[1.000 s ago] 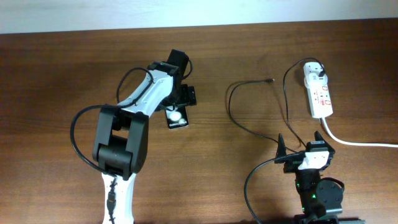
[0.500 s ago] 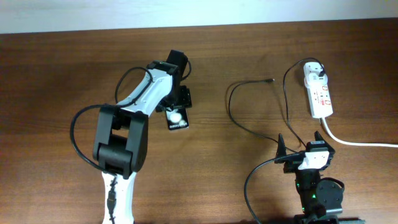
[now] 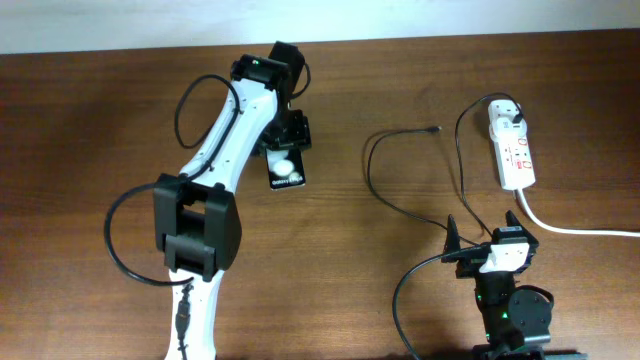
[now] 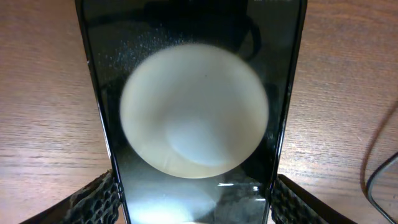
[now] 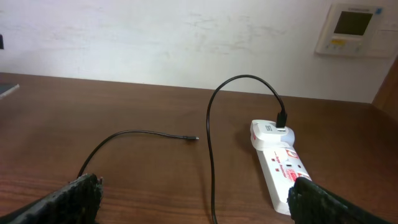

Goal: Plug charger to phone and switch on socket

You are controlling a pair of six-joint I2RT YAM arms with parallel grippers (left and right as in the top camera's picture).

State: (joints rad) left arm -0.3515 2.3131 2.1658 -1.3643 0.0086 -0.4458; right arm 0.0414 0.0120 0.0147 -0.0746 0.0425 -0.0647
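**Phone clamped in the left pincer, charger tip loose on the wood**

Small black glossy rectangular smartphone [image 3: 286, 176] left of centre over the brown wooden table [image 3: 100, 120], gripped by its long edges in the left gripper [image 3: 287, 150]. Tiny white print at its near end, too small to read from overhead; two white round spots plain above it. Left wrist view almost filled by the same glass: a blurred pale disc, both ends cut off, only the ribbed fingertips [image 4: 99, 199] showing at the lower corners. Lifted off the table.

Long thin black charger cable [image 3: 370, 165] looping across the right half, connector tip [image 3: 435, 129] free on the wood and well apart from the phone. Other end at a white plug [image 3: 505, 118] seated in the far end of the white elongated power strip [image 3: 515, 155]. Red marks and small print on the strip, unreadable in either view. Thick white cord [image 3: 570, 228] running off the right edge.

Right gripper [image 3: 482, 235] near the front edge, jaws wide apart, nothing between them. On the wall, in the right wrist view, a white wall panel [image 5: 351, 28] with a dark grey display, figures illegible
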